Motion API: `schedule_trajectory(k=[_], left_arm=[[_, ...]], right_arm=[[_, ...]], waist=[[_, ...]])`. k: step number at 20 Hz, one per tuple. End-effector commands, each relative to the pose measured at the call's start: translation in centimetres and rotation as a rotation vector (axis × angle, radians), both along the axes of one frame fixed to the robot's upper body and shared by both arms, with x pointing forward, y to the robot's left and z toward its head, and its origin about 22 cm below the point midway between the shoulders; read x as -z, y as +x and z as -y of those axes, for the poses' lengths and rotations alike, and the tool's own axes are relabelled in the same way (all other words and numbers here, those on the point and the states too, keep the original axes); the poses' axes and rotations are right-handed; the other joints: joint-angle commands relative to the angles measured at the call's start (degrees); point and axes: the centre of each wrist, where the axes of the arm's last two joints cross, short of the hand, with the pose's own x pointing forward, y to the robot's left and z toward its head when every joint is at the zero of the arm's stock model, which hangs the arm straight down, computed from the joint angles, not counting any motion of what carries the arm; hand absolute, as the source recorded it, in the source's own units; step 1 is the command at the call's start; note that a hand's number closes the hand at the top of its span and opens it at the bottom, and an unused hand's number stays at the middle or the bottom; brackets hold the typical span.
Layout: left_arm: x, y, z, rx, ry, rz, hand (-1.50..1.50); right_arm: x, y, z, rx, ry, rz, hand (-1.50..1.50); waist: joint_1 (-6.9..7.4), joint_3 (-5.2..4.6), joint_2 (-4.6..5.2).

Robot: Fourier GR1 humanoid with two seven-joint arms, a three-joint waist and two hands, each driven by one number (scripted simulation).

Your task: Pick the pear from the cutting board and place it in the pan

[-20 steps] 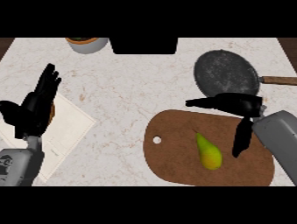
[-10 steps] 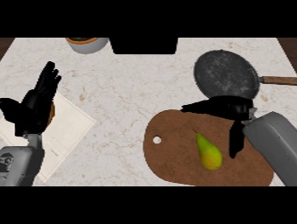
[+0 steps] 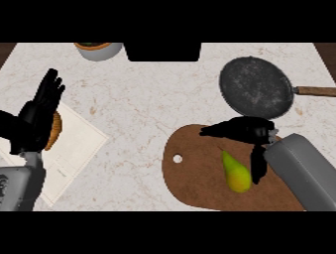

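Pear [image 3: 236, 172] lay on the board [image 3: 199, 173], not yet lifted.
Right hand [image 3: 249, 131] hung open just beside the pear, holding nothing; pan [image 3: 257, 87] sat beyond the board; left hand [image 3: 33, 119] rested open far left.

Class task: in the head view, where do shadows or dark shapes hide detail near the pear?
Head view: the black right hand hangs over the cutting board, masking its upper edge; fingers darken the strip beside the pear; the pan shows evenly lit.

A kitchen: marble counter [image 3: 163, 99] with a frying pan [image 3: 256, 88] at two o'clock and a wooden cutting board [image 3: 199, 173] at five.
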Motion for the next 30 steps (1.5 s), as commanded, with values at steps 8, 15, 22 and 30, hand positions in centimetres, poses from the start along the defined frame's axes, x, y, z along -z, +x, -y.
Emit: schedule_trajectory(k=[8,15,22,30], left_arm=[[0.1,-1.6,0.4,0.015,-0.005,0.003,0.00],[-0.2,0.3,0.6,-0.006,-0.006,0.004,0.00],[1.2,-1.6,0.6,-0.009,0.015,-0.002,0.00],[1.0,-1.1,-0.1,-0.043,0.009,-0.026,0.00]], right_arm=[[2.7,0.5,-0.3,-0.061,-0.058,-0.078,-1.50],[4.1,-2.2,-2.6,-0.195,0.048,-0.033,1.50],[4.5,-2.9,-1.1,-0.167,0.063,-0.003,1.50],[3.3,-8.7,-12.2,0.369,-0.064,0.364,1.50]], waist=[[0.45,0.02,0.03],[-0.05,0.01,0.08],[-0.07,0.01,-0.07],[-2.72,-0.07,-1.15]])
